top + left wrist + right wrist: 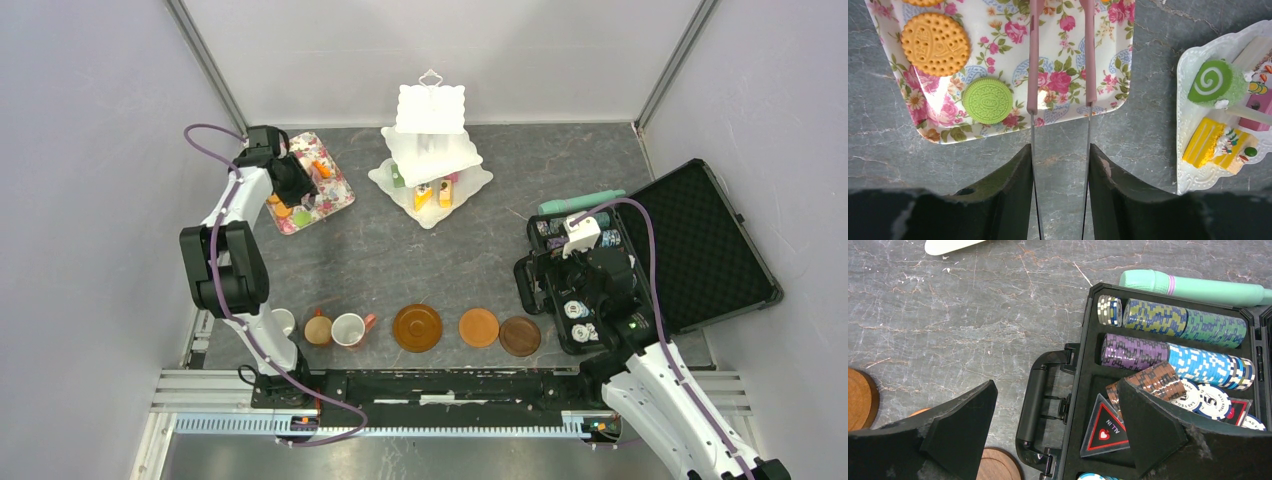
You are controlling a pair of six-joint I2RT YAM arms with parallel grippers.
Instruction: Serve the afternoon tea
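My left gripper (1060,150) is partly open around a pair of thin metal tongs (1033,60), whose pink tips hang apart over the near edge of the floral tray (1068,80) with nothing between them. On that tray lie an orange biscuit (935,43) and a green sandwich biscuit (987,100). The white tiered stand (430,150) is at the back centre; its bottom tier (1188,150) holds a green roll cake (1211,80) and a yellow cake (1208,142). Three mugs (348,329) and three saucers (417,327) line the front. My right gripper (1055,385) hangs open over the poker case edge.
The open black case of poker chips (700,250) fills the right side, its handle (1035,400) below my right gripper. A mint-green tube (1193,287) lies behind the case. Grey walls and metal posts close in the table on three sides.
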